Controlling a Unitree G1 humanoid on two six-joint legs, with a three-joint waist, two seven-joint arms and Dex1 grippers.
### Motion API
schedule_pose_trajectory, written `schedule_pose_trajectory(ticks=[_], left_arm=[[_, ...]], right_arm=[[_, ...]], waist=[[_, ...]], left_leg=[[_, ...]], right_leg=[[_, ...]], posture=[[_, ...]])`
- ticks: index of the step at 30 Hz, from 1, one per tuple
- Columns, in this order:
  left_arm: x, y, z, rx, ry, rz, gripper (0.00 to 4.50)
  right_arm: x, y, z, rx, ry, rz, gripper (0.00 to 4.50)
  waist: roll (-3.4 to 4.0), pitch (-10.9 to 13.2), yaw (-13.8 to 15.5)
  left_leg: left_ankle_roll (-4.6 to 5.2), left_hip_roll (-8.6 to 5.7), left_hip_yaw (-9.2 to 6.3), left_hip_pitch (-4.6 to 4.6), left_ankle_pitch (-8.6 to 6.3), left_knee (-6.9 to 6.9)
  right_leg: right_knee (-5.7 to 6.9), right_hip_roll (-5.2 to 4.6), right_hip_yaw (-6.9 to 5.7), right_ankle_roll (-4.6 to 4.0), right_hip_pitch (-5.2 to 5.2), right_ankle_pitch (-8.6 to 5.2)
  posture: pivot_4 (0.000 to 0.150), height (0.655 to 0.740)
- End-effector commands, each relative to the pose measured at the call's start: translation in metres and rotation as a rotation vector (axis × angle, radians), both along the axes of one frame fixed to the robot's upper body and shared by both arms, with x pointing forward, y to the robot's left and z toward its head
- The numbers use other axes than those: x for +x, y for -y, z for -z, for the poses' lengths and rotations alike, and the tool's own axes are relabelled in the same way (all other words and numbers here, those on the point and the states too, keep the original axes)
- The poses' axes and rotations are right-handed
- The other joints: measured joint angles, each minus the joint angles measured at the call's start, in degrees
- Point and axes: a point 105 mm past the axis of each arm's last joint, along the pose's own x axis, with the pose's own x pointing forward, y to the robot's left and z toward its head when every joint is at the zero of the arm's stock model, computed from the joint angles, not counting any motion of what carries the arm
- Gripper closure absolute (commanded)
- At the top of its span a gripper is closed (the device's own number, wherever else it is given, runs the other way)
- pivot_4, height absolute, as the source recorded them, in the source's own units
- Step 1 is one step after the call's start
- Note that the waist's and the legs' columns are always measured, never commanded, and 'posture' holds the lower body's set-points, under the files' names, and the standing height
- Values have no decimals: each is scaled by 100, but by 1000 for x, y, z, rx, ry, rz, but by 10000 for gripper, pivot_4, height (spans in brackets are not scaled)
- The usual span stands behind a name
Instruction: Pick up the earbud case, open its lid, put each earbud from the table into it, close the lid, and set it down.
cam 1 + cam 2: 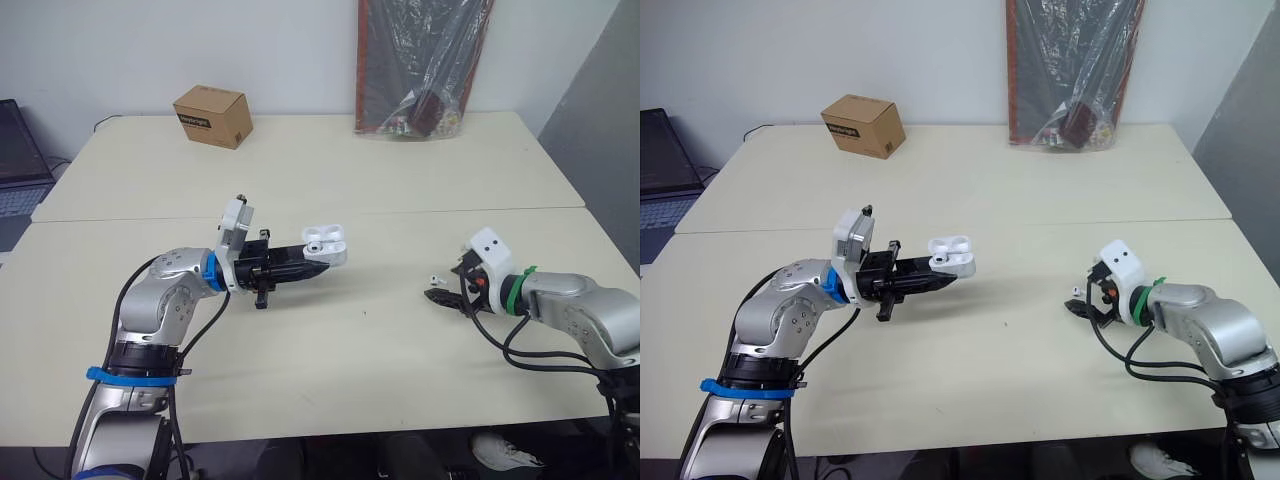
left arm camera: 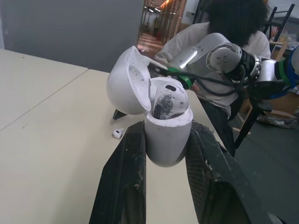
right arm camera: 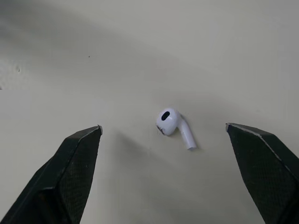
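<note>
My left end effector (image 1: 316, 264) grips the open white plastic earbud case (image 1: 326, 243), one bud (image 2: 167, 95) seated. Second pickup: my right end effector (image 1: 442, 296), wide, straddles the white earbud (image 3: 169, 121); next, close squarely on it.

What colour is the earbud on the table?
The earbud is white with a dark spot; best in right wrist view.

Between the right end effector's (image 3: 162, 126) spread fingers (image 3: 70, 163) only the earbud (image 3: 175, 128) lies on bare counter (image 1: 380, 340), clear on every side. The counter from there across to the left end effector (image 1: 322, 264), gripping the case (image 1: 326, 242), is free. Box (image 1: 211, 116) and bag (image 1: 425, 70) stand well beyond both.
</note>
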Motion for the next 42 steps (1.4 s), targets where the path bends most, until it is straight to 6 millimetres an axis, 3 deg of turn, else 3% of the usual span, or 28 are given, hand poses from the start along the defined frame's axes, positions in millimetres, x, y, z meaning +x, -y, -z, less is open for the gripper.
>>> schedule_pose_trajectory(ticks=[1, 9, 12, 15, 31, 34, 40, 42], left_arm=[[-5, -1, -12, -16, 42, 6, 36490], [-6, 1, -13, -12, 41, -2, 36490], [-6, 1, -13, -13, 42, -7, 36490], [-6, 2, -13, -15, 42, -9, 36490], [-6, 4, -13, -25, 42, -16, 36490], [-6, 4, -13, -25, 42, -21, 36490], [-6, 4, -13, -27, 41, -22, 36490], [-6, 4, -13, -28, 41, -21, 36490]], right_arm=[[7, 0, -2, -13, 47, -23, 459], [13, 2, 3, -21, 44, -20, 459], [12, 3, 3, -24, 42, -23, 6103], [11, 3, 5, -29, 34, -32, 16260], [14, -8, 5, -15, 38, -53, 16260], [14, -7, 6, -21, 37, -52, 22373], [17, -9, 5, -24, 43, -52, 44626], [17, -9, 5, -28, 43, -55, 44626]], waist=[[0, 0, 1], [-1, 0, 0], [-1, 0, 1], [-1, 0, 1], [-1, 0, -3], [-1, 0, -2], [-1, 0, -3], [-1, 0, -3]], left_leg=[[0, 0, 0, 0, 0, 2], [0, 0, 0, 6, 0, 8], [-1, 0, 0, 8, 0, 11], [-1, 0, 0, 9, 0, 12], [0, -1, 1, 26, 0, 62], [0, -1, 1, 25, 0, 78], [0, -1, 2, 26, 0, 81], [0, -1, 2, 26, 0, 80]], right_leg=[[0, 0, 0, 0, 1, 0], [4, 0, 1, 0, 8, 1], [8, 0, 1, 1, 10, 1], [9, 0, 1, 1, 10, 1], [80, 5, 8, 12, 9, -9], [82, 6, 11, 22, 13, -15], [84, 7, 12, 23, 13, -13], [84, 7, 12, 17, 13, -9]], posture=[[1500, 7400], [1500, 7400], [1500, 7400], [1500, 7400], [1500, 7400], [1500, 7400], [1500, 7400], [1500, 7400]])
